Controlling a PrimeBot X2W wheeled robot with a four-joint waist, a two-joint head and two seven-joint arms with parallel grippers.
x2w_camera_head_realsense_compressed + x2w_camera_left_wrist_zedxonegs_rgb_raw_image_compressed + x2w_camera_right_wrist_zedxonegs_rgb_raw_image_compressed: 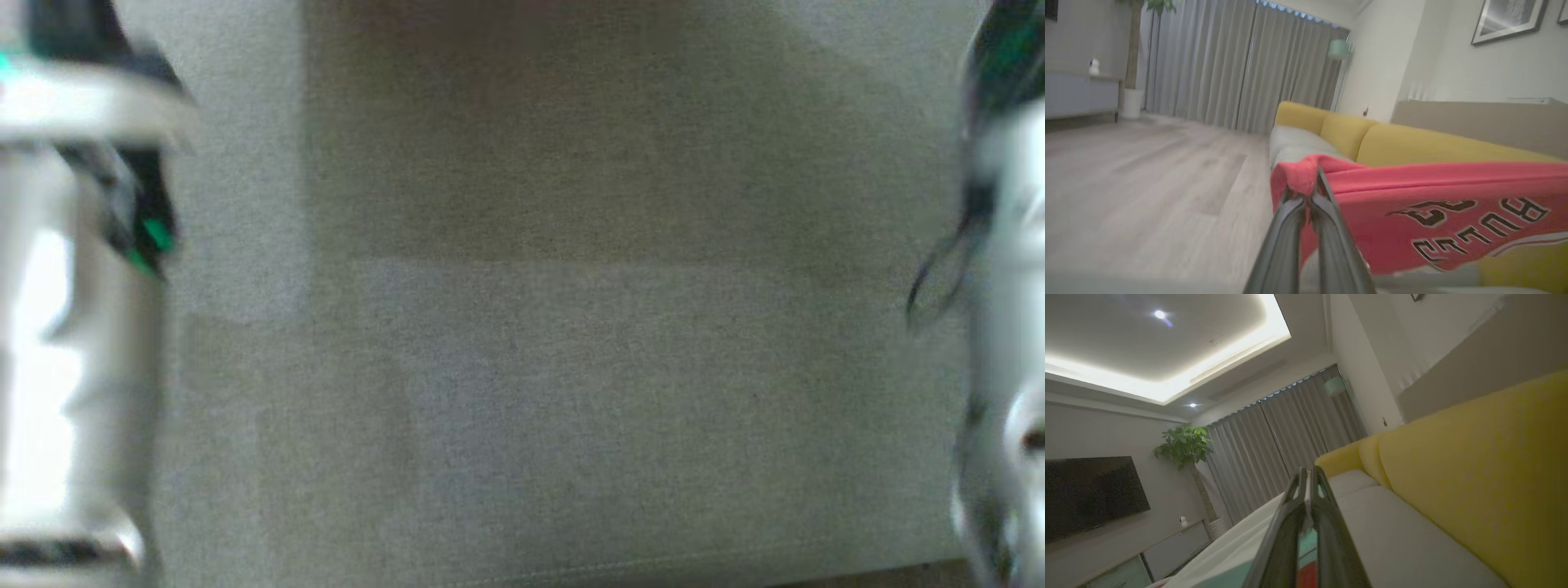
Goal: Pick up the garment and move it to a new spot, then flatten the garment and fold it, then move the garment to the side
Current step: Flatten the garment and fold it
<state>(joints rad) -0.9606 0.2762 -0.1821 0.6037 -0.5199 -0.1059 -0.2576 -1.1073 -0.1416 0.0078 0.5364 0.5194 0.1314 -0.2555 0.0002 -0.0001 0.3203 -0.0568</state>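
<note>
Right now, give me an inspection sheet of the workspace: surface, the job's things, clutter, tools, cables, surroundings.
Surface: grey sofa seat, blurred in the head view.
Job's things: red garment with dark lettering, held up, stretched sideways.
Clutter: nothing seen.
Tools: left tool shut on the garment's corner; right tool shut, hold unclear.
Cables: dark loop beside the right forearm.
Surroundings: yellow backrest, grey curtains, potted plant, wall TV.

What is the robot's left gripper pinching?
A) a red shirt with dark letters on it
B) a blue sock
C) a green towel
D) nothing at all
A: in the left wrist view the left gripper is shut on a bunched edge of the red garment, which has dark letters on it and hangs in front of the yellow sofa.
</note>
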